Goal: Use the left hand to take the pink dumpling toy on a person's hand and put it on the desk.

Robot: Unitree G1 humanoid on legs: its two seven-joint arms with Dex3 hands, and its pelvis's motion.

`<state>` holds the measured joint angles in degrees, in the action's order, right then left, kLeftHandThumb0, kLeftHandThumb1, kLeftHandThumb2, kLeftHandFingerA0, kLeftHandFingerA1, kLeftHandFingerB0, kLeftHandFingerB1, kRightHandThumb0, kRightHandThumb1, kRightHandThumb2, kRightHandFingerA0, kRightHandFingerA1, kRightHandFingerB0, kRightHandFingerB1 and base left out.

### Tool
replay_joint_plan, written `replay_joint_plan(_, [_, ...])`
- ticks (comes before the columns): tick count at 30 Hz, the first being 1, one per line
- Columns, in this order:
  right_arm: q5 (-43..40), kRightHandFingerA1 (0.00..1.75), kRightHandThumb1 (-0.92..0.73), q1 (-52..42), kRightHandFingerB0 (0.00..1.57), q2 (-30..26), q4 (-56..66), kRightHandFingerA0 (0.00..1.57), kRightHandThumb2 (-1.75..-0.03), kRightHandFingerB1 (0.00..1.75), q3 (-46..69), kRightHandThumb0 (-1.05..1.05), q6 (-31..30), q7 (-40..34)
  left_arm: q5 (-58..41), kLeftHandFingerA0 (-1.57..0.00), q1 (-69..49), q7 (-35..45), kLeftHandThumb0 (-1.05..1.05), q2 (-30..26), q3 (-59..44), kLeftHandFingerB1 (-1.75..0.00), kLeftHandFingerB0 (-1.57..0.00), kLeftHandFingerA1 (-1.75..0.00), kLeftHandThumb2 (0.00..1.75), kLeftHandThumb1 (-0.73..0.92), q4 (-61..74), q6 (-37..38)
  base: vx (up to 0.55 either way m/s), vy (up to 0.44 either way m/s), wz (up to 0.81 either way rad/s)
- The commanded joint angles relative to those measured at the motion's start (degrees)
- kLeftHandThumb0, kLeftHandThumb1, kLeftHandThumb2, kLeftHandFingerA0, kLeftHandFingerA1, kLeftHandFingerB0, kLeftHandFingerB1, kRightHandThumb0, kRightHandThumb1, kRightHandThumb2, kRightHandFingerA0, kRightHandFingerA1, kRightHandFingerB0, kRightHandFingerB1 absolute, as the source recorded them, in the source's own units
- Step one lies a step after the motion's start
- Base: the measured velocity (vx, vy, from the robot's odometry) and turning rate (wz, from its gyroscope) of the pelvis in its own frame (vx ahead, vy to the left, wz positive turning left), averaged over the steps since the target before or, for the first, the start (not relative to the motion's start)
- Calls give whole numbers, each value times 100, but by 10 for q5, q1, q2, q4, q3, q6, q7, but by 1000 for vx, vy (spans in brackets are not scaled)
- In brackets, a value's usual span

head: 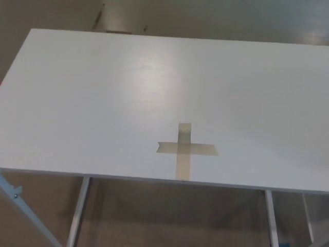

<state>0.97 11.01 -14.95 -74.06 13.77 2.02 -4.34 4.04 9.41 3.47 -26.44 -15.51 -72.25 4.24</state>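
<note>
The view looked down from the robot's head onto a white bench (103, 103) that filled most of the picture. Its top was bare except for a cross of tan tape (184, 150) stuck flat near the front edge, a little right of centre. The cross had one long strip running toward the near edge and a shorter strip lying across it. It probably served as a mark for where things should be set down, though that was only a guess from its position.

Below the front edge, thin metal legs (77, 213) of the bench showed against a brown floor (169, 216). A pale blue bar (23, 213) slanted across the lower left corner.

Neither robot hand appeared in the picture, so nothing could be said about whether either was wide, narrow or holding anything. No person's hand showed either.

The pink dumpling toy was not visible anywhere, neither on the bench nor around it. Its direction and long axis could therefore not be told. Judging by this, the handover had not yet begun, and the left hand would first need the toy to be offered within reach.
</note>
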Motion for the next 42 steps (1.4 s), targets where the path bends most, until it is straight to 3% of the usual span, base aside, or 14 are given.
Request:
replay_joint_plan(1, [-7,47,-66,-2,55,-1,-12,70,-59,43,7,-17,12,-11,-8,-75,-1,0,-33,-2,3,-48,-52,-55,66,45,-13,20,0,0,0])
replay_joint_plan(7, [-7,47,-66,-3,55,0,-14,70,-59,43,9,-17,14,-6,-5,-76,-5,4,-34,-6,15,-47,-49,-56,66,44,-15,28,0,0,0])
replay_joint_plan(8, [-8,47,-66,-3,55,0,-14,70,-59,43,9,-17,13,-6,-6,-80,-5,4,-25,-6,15,-40,-54,-48,55,51,-15,28,0,0,0])
replay_joint_plan(32, [-6,47,-67,0,56,-4,-17,69,-60,43,5,-19,12,5,-6,-83,-2,2,-25,-4,29,-40,-54,-49,55,51,-16,39,0,0,0])
replay_joint_plan(35, [-4,47,-66,3,56,-5,-17,69,-60,43,3,-19,9,4,15,-81,-3,-3,-25,0,55,-40,-55,-48,55,50,-9,65,0,0,0])
replay_joint_plan(36, [-3,47,-66,4,56,-5,-16,68,-60,43,1,-19,9,5,33,-72,-8,-4,-36,1,77,-47,-51,-54,66,43,4,95,0,0,0])
replay_joint_plan(42, [-2,46,-67,3,56,-4,-18,68,-60,43,-3,-19,6,7,38,-58,-37,18,-40,-11,116,-45,-45,-50,66,41,48,166,0,0,0])
